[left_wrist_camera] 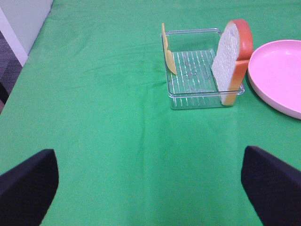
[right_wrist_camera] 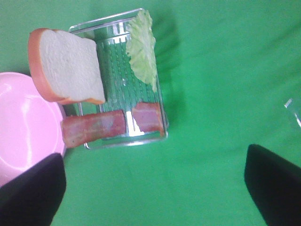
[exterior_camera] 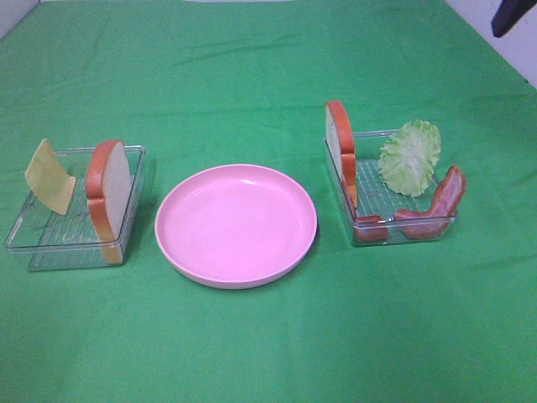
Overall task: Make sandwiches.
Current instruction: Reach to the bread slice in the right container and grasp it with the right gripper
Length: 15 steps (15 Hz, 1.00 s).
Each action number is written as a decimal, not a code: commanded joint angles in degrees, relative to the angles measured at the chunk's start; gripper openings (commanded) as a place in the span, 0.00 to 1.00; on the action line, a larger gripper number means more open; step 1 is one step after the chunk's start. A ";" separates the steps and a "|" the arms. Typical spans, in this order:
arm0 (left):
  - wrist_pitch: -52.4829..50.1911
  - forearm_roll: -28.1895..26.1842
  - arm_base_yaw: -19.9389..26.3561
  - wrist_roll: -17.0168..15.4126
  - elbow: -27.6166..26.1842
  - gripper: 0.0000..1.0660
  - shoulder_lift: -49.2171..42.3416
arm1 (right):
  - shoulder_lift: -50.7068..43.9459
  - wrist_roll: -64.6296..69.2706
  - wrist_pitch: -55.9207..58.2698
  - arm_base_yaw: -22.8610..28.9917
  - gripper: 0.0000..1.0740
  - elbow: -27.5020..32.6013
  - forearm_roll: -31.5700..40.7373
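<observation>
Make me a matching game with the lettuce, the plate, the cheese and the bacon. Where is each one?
Things:
1. lettuce leaf
2. pink plate
3. cheese slice
4. bacon strips

Places:
A. in the left tray
B. in the right tray, far side
C. between both trays
D. in the right tray, near side

Pairs: 1-B, 2-C, 3-A, 4-D

Two each: bread [exterior_camera: 113, 185] [exterior_camera: 336, 134], bacon [exterior_camera: 449, 193] [exterior_camera: 371, 228], trays [exterior_camera: 59, 237] [exterior_camera: 373, 183]. One each: cheese [exterior_camera: 49, 176], lettuce [exterior_camera: 409, 157], plate [exterior_camera: 235, 225].
</observation>
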 commanded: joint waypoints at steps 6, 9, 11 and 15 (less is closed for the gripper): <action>-0.86 -0.34 -0.06 -0.34 0.06 0.96 -0.52 | 24.92 -0.17 4.58 11.57 0.92 -22.92 2.86; -0.86 -0.34 -0.06 -0.34 0.06 0.96 -0.52 | 29.68 0.06 4.41 14.09 0.92 -25.38 2.12; -0.86 -0.34 -0.06 -0.29 0.06 0.96 -0.52 | 31.17 0.06 3.90 14.78 0.92 -25.73 2.75; -0.86 -0.34 -0.06 -0.23 0.06 0.96 -0.52 | 33.06 0.06 0.80 17.93 0.92 -25.61 3.04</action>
